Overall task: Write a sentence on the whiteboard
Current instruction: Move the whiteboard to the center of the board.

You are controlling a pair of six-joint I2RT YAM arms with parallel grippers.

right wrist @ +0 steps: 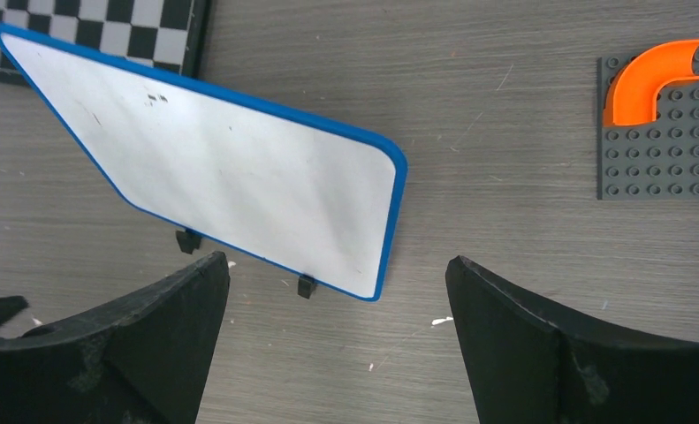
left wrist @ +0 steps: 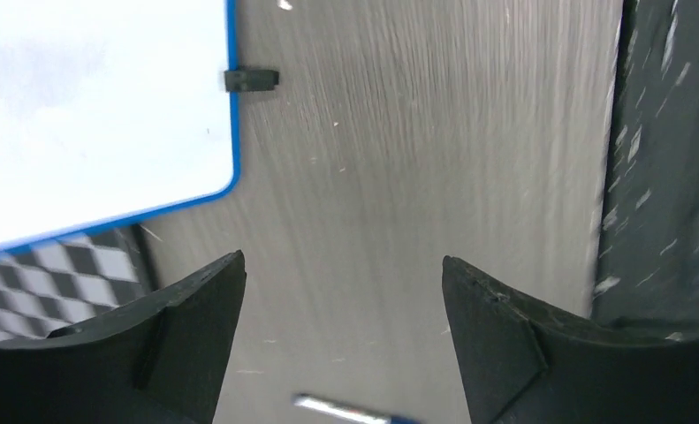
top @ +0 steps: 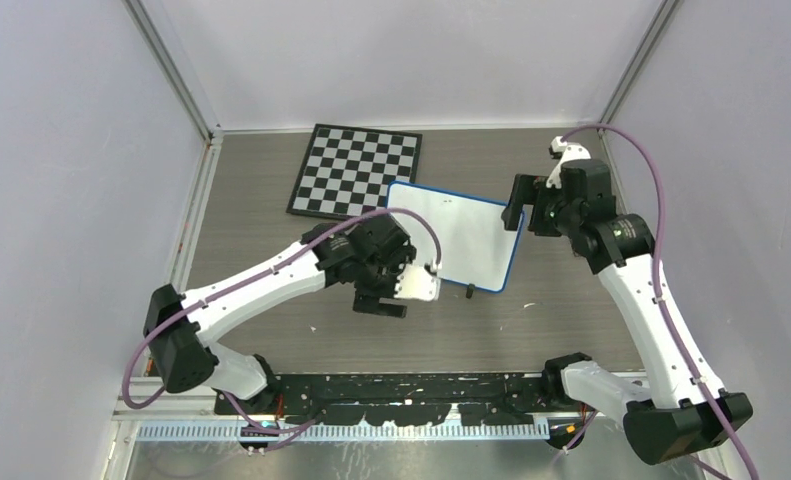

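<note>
Whiteboard (top: pixel 461 235) blank, nothing written yet; marker (left wrist: pixel 345 411) lies on desk (left wrist: pixel 416 177) (unheld); left gripper (left wrist: pixel 343 263) and right gripper (right wrist: pixel 337 263) fingers wide, empty.

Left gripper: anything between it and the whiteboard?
Only bare table, in the left wrist view, between the open left gripper and the whiteboard. A marker lies under the gripper.

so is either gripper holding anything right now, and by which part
Nothing is held. The left gripper is open over the bare table, with a marker lying loose near it. The right gripper is open by the whiteboard, gripping nothing.
</note>
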